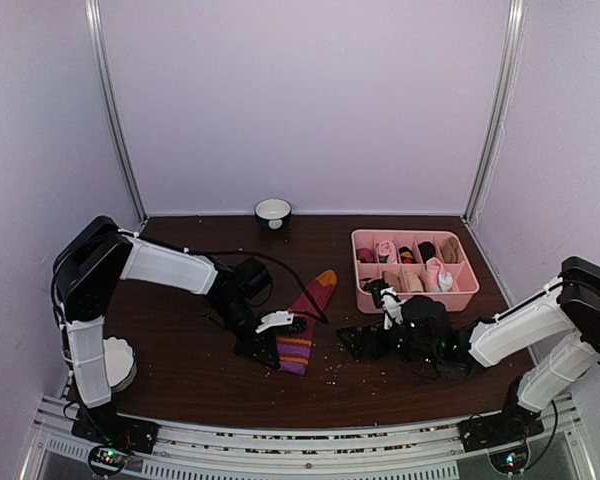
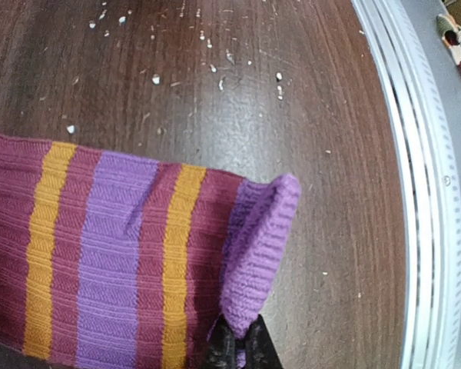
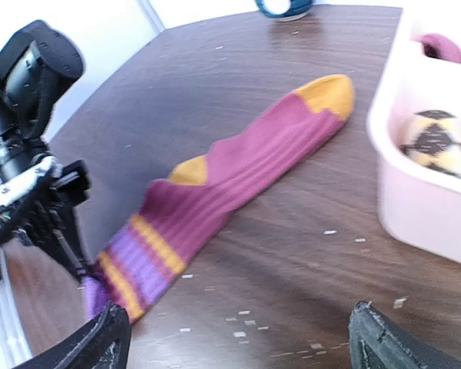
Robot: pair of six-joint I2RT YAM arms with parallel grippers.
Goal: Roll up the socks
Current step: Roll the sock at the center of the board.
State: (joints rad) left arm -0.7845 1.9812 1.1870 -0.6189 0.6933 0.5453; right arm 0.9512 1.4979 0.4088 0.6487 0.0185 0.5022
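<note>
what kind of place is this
Probably a robot test cell, not a home: plain walls box in the table, two arms are bolted to a metal rail at its near edge, with a striped sock laid out.

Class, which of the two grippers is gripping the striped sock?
The left gripper: shut on the striped sock at its purple cuff, whereas the right gripper stands open, holding nothing.

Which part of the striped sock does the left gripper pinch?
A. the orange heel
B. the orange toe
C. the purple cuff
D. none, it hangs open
C: the left gripper is shut on the folded purple cuff at the end of the sock.
</note>
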